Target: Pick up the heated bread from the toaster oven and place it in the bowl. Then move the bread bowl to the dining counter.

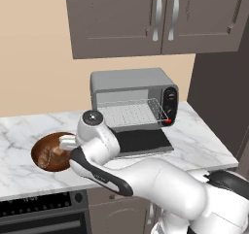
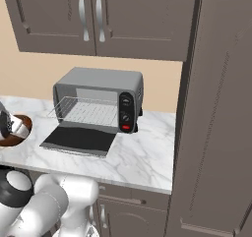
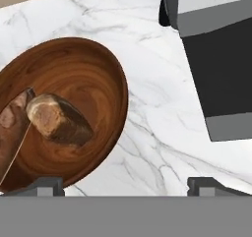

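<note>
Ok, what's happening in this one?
The robot arm's gripper hangs open over the wooden bowl on the marble worktop. The heated bread lies inside the bowl, not gripped. The toaster oven stands beside it with its door down and its rack bare. The bowl hasn't gone to the dining counter.

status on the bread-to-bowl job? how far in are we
Done: the heated bread lies inside the bowl, and the toaster oven stands with its door down and its rack bare. In hand: nothing; the gripper is open above the bowl's edge, fingers apart and clear of the bread. Left: grasp the bowl and carry it from this worktop to the dining counter.
</note>
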